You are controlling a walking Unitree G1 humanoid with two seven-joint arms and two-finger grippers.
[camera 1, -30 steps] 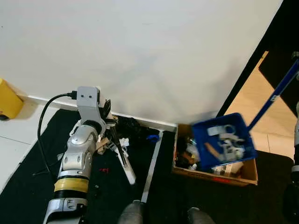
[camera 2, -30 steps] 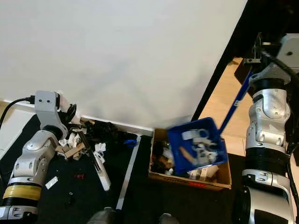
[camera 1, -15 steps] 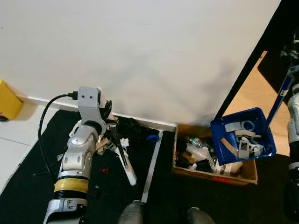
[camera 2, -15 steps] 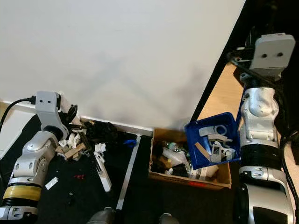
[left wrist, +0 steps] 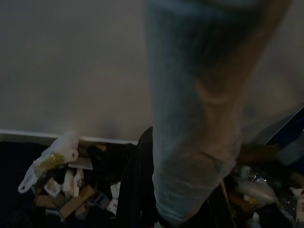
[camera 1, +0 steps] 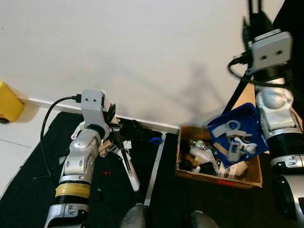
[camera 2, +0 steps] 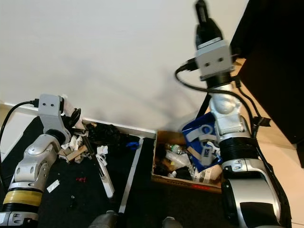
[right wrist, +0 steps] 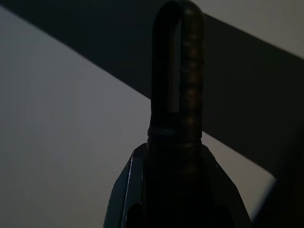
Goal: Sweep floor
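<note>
White wall (camera 1: 142, 57) and skirting are seen behind a black mat (camera 1: 28, 180). A litter pile (camera 2: 90, 140) lies at the mat's wall edge. A white broom (camera 1: 129, 166) slants up from the mat to the left gripper (camera 1: 111, 128) by the pile; the finger state cannot be told. A cardboard box (camera 1: 247, 178) of rubbish sits at the mat's right side. A blue dustpan (camera 1: 237, 135), loaded with scraps, is tilted over the box. The right gripper (camera 2: 203, 14) is raised against the wall, fingers closed around the dustpan's dark handle (right wrist: 176, 95).
</note>
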